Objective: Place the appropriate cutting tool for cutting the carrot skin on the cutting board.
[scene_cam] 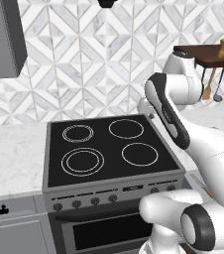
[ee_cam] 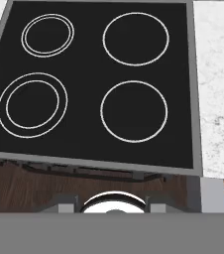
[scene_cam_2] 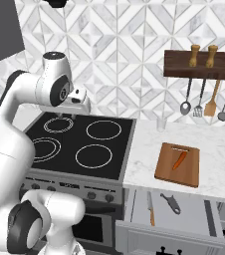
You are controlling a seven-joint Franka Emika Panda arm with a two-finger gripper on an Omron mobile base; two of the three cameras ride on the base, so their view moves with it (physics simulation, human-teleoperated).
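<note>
Patterned grey-and-white tile backs your kitchen scene, with a black four-burner stove (scene_cam_2: 79,142) set into a pale marble counter (scene_cam_2: 219,149). Your gripper (scene_cam_2: 64,115) hangs high up near the stove's front edge, and you cannot tell whether its fingers are apart or together, since they are too small and hidden under the hand. Looking down from the hand, you see the stove top (ee_cam: 91,84) with all four rings. Out to the right, on the counter, lies the brown cutting board (scene_cam_2: 178,164) with the small orange carrot (scene_cam_2: 179,160) resting on it. Just in front of the board, an open drawer (scene_cam_2: 169,214) holds the slim dark-grey cutting tool (scene_cam_2: 170,203) beside a knife (scene_cam_2: 150,208). Utensils hang from a dark wall shelf (scene_cam_2: 204,64) above.
</note>
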